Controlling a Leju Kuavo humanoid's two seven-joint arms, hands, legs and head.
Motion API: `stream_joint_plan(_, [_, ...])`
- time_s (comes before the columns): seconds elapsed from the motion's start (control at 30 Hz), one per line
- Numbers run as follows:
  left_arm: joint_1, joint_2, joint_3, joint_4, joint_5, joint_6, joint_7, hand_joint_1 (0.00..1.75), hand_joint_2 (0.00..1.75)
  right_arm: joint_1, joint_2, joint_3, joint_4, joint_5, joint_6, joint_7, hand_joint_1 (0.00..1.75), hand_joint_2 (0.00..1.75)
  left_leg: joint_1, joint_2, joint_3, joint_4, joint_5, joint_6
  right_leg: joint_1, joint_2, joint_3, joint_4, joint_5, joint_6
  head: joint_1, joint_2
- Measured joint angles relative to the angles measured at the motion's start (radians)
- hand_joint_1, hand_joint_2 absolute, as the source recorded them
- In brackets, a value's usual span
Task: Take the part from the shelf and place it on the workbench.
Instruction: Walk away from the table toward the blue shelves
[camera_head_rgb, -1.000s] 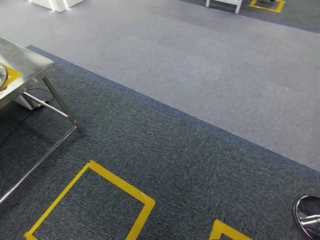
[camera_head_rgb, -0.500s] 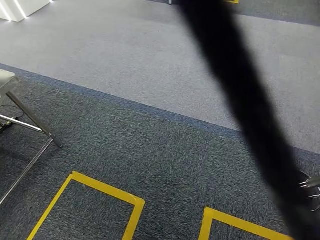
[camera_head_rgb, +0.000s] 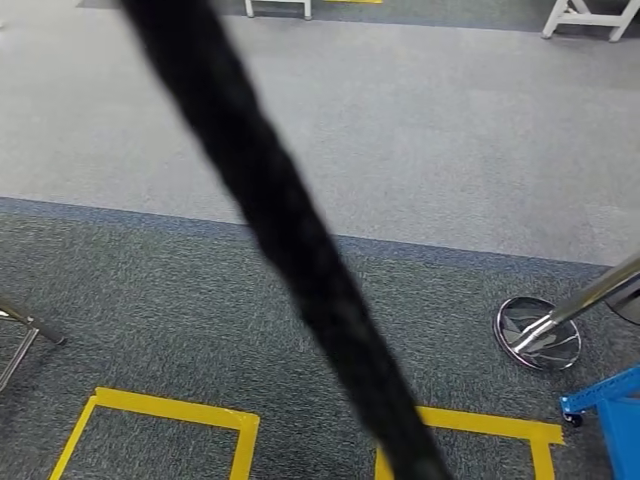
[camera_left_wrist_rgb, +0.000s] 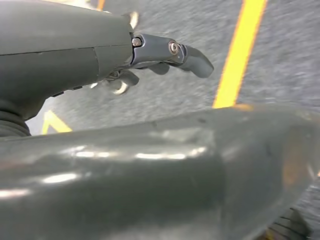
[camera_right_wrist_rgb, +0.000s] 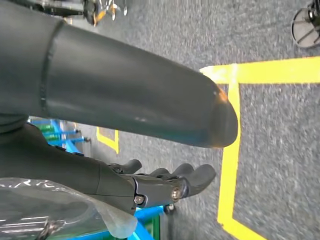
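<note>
No part is in sight. My left hand (camera_left_wrist_rgb: 94, 65) hangs over the grey carpet with its fingers (camera_left_wrist_rgb: 188, 55) stretched out and its thumb (camera_left_wrist_rgb: 158, 170) apart from them, holding nothing. My right hand (camera_right_wrist_rgb: 124, 135) also hangs over the carpet, its fingers (camera_right_wrist_rgb: 177, 182) straight, its thumb (camera_right_wrist_rgb: 143, 95) apart and nothing in it. A corner of the blue shelf frame (camera_head_rgb: 613, 410) on a small caster stands at the lower right of the head view and shows again beside my right hand as the blue frame (camera_right_wrist_rgb: 56, 136). One metal leg of the workbench (camera_head_rgb: 21, 338) remains at the left edge.
A blurred black strand (camera_head_rgb: 287, 230) hangs close across the head view. A chrome post with a round base (camera_head_rgb: 537, 334) stands to the right near the shelf. Yellow tape squares (camera_head_rgb: 173, 412) mark the dark carpet. White furniture legs (camera_head_rgb: 278, 8) stand far off. Something clear and glossy (camera_right_wrist_rgb: 56, 210) lies by my right wrist.
The camera has swung to the right: the workbench has slid off the left edge, while the chrome post and blue shelf corner have come in. The black strand has crossed the picture leftward.
</note>
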Motion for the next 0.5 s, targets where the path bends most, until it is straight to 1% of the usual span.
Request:
stream_joint_plan(0.03, [-0.004,-0.005,0.006,0.0,0.002,0.002,0.003,0.0,0.0,0.001,0.0,0.0,0.0,0.004,0.006,0.006,0.0,0.0,-0.002,0.005,0.002,-0.007,-0.001,0.001,-0.002,0.011,-0.006,0.001,0.002,0.007,0.0,0.0])
stream_joint_plan(0.07, [-0.007,-0.009,0.01,0.0,0.002,0.002,0.008,0.0,0.0,0.004,0.001,0.0,0.0,0.006,0.013,0.011,0.0,0.0,-0.003,0.015,0.002,-0.009,0.002,0.005,-0.006,0.015,-0.012,0.001,0.003,0.014,0.0,0.0])
stream_joint_plan(0.1, [-0.009,-0.013,0.014,0.0,0.003,0.0,0.011,0.0,0.0,0.007,0.001,0.0,0.0,0.008,0.017,0.013,0.0,0.0,-0.003,0.027,0.004,-0.014,0.005,0.011,-0.006,0.001,-0.019,0.008,-0.002,0.018,0.001,0.0])
stream_joint_plan(0.13, [-0.009,-0.017,0.018,-0.001,0.004,-0.002,0.011,0.0,0.0,0.008,0.001,0.0,0.0,0.01,0.019,0.014,0.0,0.0,-0.002,0.039,0.005,-0.018,0.009,0.017,-0.006,-0.025,-0.033,0.029,-0.018,0.023,0.002,0.0])
stream_joint_plan(0.17, [-0.008,-0.021,0.022,-0.001,0.005,-0.004,0.01,0.0,0.0,0.008,0.001,0.0,0.0,0.011,0.019,0.014,0.0,0.0,-0.001,0.054,0.005,-0.022,0.011,0.021,-0.005,-0.057,-0.056,0.071,-0.044,0.026,0.004,0.0])
stream_joint_plan(0.2, [-0.006,-0.024,0.027,-0.002,0.007,-0.004,0.01,0.0,0.0,0.007,0.001,0.0,0.0,0.012,0.019,0.014,0.0,0.0,-0.002,0.069,0.005,-0.023,0.011,0.024,-0.005,-0.088,-0.085,0.13,-0.078,0.031,0.006,0.0])
stream_joint_plan(0.23, [-0.003,-0.026,0.033,-0.002,0.009,-0.003,0.01,0.0,0.0,0.005,0.001,0.0,0.0,0.012,0.018,0.014,0.0,0.0,-0.002,0.085,0.004,-0.023,0.011,0.025,-0.007,-0.104,-0.119,0.2,-0.111,0.036,0.008,0.0])
stream_joint_plan(0.27, [0.0,-0.027,0.036,-0.003,0.011,-0.003,0.01,0.0,0.0,0.005,0.001,0.0,0.0,0.012,0.018,0.014,0.0,0.0,-0.003,0.102,0.003,-0.022,0.01,0.025,-0.01,-0.111,-0.145,0.257,-0.131,0.041,0.008,0.0])
stream_joint_plan(0.3, [0.001,-0.029,0.039,-0.003,0.012,-0.002,0.009,0.0,0.0,0.006,0.001,0.0,0.0,0.012,0.018,0.013,0.0,0.0,-0.002,0.118,0.003,-0.022,0.009,0.025,-0.013,-0.115,-0.157,0.285,-0.134,0.046,0.008,0.0])
stream_joint_plan(0.33, [0.001,-0.03,0.042,-0.004,0.015,-0.002,0.008,0.0,0.0,0.008,0.001,0.0,0.0,0.013,0.018,0.013,0.0,0.0,-0.002,0.133,0.004,-0.022,0.007,0.023,-0.017,-0.12,-0.148,0.275,-0.12,0.05,0.008,0.0])
stream_joint_plan(0.37, [0.001,-0.032,0.046,-0.004,0.017,-0.002,0.007,0.0,0.0,0.009,0.001,0.0,0.0,0.013,0.017,0.013,0.0,0.0,-0.002,0.146,0.005,-0.022,0.005,0.02,-0.021,-0.128,-0.118,0.223,-0.09,0.053,0.008,0.0])
stream_joint_plan(0.4, [0.0,-0.034,0.05,-0.006,0.019,-0.002,0.005,0.0,0.0,0.01,0.001,0.0,0.0,0.014,0.016,0.012,0.0,0.0,-0.001,0.158,0.009,-0.021,0.002,0.016,-0.024,-0.144,-0.076,0.153,-0.058,0.055,0.008,0.0])
stream_joint_plan(0.43, [0.0,-0.035,0.053,-0.008,0.021,-0.002,0.002,0.0,0.0,0.009,0.001,0.0,0.0,0.015,0.014,0.01,0.0,0.0,-0.003,0.169,0.012,-0.019,-0.002,0.009,-0.022,-0.165,-0.036,0.085,-0.037,0.054,0.009,0.0])
stream_joint_plan(0.47, [0.001,-0.036,0.056,-0.01,0.019,-0.002,-0.001,0.0,0.0,0.008,0.001,0.0,0.0,0.016,0.012,0.007,0.0,0.0,-0.005,0.179,0.014,-0.017,-0.006,0.003,-0.02,-0.179,-0.007,0.036,-0.024,0.05,0.008,0.0])
stream_joint_plan(0.5, [0.001,-0.037,0.059,-0.012,0.015,-0.003,-0.005,0.0,0.0,0.007,0.001,-0.001,0.0,0.016,0.008,0.002,0.0,0.0,-0.007,0.187,0.017,-0.015,-0.009,-0.004,-0.017,-0.188,0.006,0.013,-0.022,0.043,0.006,0.0])
